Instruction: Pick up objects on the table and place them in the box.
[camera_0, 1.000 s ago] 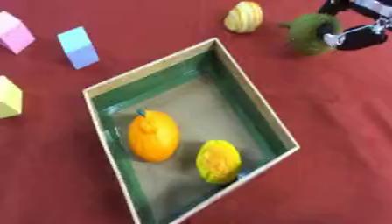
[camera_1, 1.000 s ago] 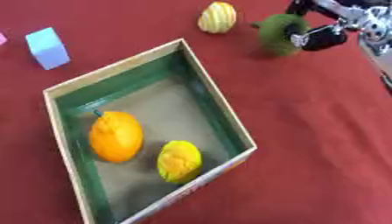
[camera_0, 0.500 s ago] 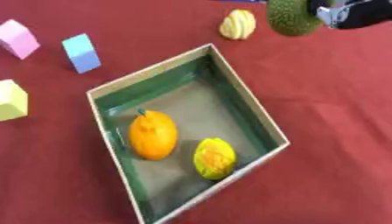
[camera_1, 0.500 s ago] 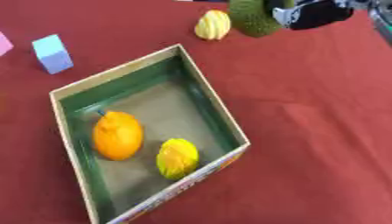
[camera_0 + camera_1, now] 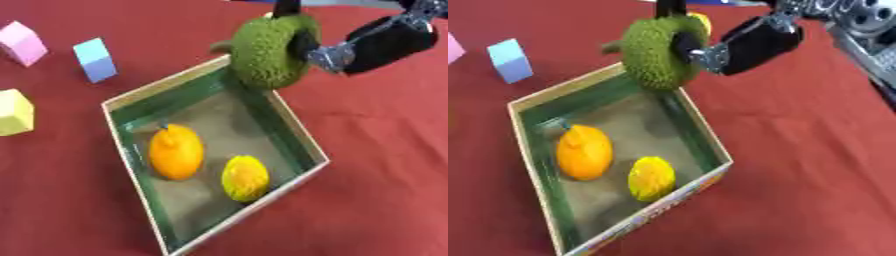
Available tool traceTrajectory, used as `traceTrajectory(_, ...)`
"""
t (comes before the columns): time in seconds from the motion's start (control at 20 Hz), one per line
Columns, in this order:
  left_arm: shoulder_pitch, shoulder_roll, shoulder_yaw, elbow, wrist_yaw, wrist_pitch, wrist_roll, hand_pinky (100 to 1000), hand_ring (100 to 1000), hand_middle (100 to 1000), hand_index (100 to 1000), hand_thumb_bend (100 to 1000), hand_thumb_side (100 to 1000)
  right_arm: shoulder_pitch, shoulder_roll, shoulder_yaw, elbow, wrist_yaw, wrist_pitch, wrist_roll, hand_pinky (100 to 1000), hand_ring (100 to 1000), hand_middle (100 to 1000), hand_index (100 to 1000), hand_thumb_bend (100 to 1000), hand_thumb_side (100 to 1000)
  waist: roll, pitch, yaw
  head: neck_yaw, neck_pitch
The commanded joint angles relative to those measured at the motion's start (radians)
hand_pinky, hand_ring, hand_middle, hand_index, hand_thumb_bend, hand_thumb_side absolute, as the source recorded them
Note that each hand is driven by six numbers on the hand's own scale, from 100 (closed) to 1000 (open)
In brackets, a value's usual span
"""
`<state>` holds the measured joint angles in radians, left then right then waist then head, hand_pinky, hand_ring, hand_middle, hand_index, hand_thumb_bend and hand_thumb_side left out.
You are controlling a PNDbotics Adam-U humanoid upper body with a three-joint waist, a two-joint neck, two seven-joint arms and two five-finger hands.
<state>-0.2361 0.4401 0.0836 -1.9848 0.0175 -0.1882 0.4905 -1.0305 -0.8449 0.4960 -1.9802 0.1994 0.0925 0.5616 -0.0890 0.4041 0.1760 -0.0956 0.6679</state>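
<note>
My right hand (image 5: 750, 44) is shut on a green bumpy fruit (image 5: 267, 52) and holds it in the air over the far corner of the box (image 5: 302, 137). The box is green inside with pale wooden walls. An orange fruit (image 5: 175, 151) and a yellow fruit (image 5: 244, 177) lie on its floor. A yellow croissant (image 5: 701, 21) on the cloth shows only as a sliver behind the green one. My left hand is in no view.
On the red cloth to the left of the box stand a blue cube (image 5: 95, 60), a pink cube (image 5: 22, 43) and a yellow cube (image 5: 15, 112). Red cloth stretches to the right of the box.
My right hand has carried the green fruit from the far right of the table to above the box's far corner. The camera view has shifted too.
</note>
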Motion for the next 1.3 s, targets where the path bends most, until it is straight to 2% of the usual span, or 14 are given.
traceTrajectory(0.05,-0.003,0.019,0.01,-0.015,0.001,0.0,0.004,754,692,650,797,132,640,-0.028,0.019,0.024,-0.02,0.005,0.014,0.029,819,713,527,682,100,100,0.004,-0.026,0.006,-0.004,0.0)
traceTrajectory(0.3,-0.004,0.015,0.008,-0.015,0.003,0.0,0.005,754,691,649,794,131,643,-0.025,0.054,0.067,0.005,0.075,0.05,0.05,817,710,528,678,100,100,0.001,-0.017,0.014,0.006,-0.006)
traceTrajectory(0.55,-0.009,0.013,0.007,-0.015,0.004,-0.002,0.004,754,691,649,794,131,645,-0.019,0.084,0.109,0.068,0.134,0.029,0.057,820,723,546,695,100,100,0.0,-0.006,0.018,0.011,-0.009)
traceTrajectory(0.75,-0.01,0.012,0.006,-0.015,0.005,-0.003,0.003,754,690,649,794,130,645,-0.012,0.093,0.13,0.093,0.171,-0.003,0.093,850,831,725,824,142,100,0.0,0.001,0.019,0.016,-0.008)
traceTrajectory(0.95,-0.011,0.013,0.006,-0.015,0.006,-0.003,0.002,754,690,649,794,131,647,-0.006,0.082,0.116,0.094,0.183,-0.028,0.116,877,887,794,863,181,100,-0.001,0.006,0.016,0.021,-0.005)
traceTrajectory(1.1,-0.012,0.014,0.006,-0.015,0.005,-0.003,0.002,754,690,649,794,131,647,-0.005,0.065,0.09,0.094,0.162,-0.042,0.128,890,913,826,885,167,100,-0.003,0.008,0.013,0.023,0.0)
traceTrajectory(1.3,-0.011,0.014,0.007,-0.015,0.005,-0.003,0.003,754,689,649,794,131,648,-0.007,0.05,0.034,0.104,0.115,-0.04,0.105,892,914,823,891,101,100,-0.004,0.009,0.01,0.026,0.003)
